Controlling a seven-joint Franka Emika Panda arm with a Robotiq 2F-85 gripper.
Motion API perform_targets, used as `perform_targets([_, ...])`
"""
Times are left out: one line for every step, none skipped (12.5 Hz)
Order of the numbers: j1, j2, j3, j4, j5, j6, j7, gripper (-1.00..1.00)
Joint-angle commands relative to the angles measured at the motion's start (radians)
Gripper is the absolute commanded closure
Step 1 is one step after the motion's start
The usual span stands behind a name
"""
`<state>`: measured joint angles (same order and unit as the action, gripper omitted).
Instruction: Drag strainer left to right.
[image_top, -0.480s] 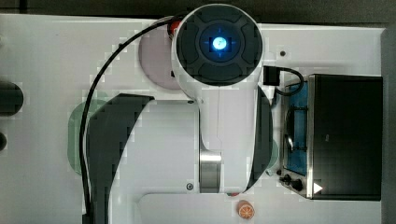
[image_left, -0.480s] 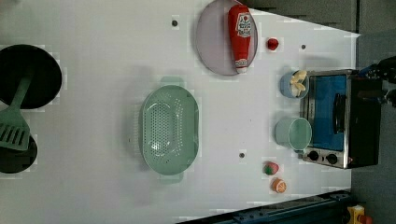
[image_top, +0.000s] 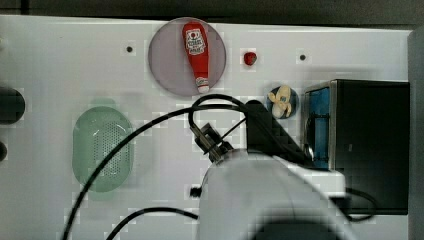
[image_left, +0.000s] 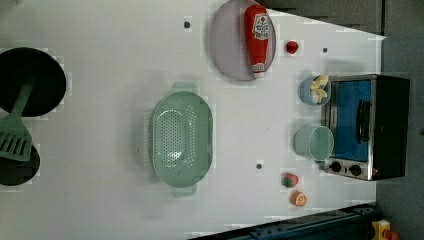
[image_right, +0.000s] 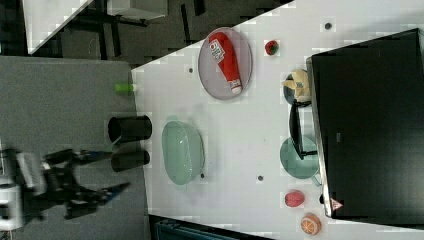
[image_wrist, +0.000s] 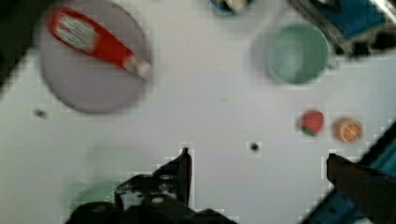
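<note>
On the white tabletop there is one strainer, one plate with one ketchup bottle, and two small bowls. In the left view the strainer is at 8 o'clock from the plate. The fingers are wide open, hold nothing, and are well apart from the strainer.

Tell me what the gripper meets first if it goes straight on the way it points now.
Most likely the bare white table. In the wrist view the open gripper points at an empty patch of it, between the strainer and the red toy fruit. Depth is unclear, but nothing seems to stand between.
</note>
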<state>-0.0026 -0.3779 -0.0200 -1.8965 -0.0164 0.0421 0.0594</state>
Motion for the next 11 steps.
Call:
perform_targets([0.028,0.08,0.084,-0.022,0.019,-0.018,0.049,-1.0])
perform_targets([0.036,0.101,0.128,-0.022,0.02,-0.017,0.087,-1.0])
perform_targets([0.043,0.124,0.175,-0.022,0.02,-0.017,0.149,-1.0])
perform_targets([0.049,0.148,0.225,-0.022,0.02,-0.016,0.229,-1.0])
perform_targets([0.054,0.176,0.279,-0.022,0.02,-0.009,0.326,-1.0])
perform_targets([0.057,0.204,0.332,-0.022,0.02,0.014,0.426,-1.0])
perform_targets([0.058,0.233,0.383,-0.023,0.02,0.053,0.523,-1.0])
perform_targets([0.059,0.265,0.432,-0.023,0.02,0.098,0.621,-1.0])
perform_targets([0.059,0.297,0.477,-0.026,0.02,0.146,0.72,-1.0])
perform_targets([0.06,0.332,0.518,-0.033,0.02,0.194,0.825,-1.0])
perform_targets([0.06,0.368,0.552,-0.045,0.02,0.242,0.934,-1.0])
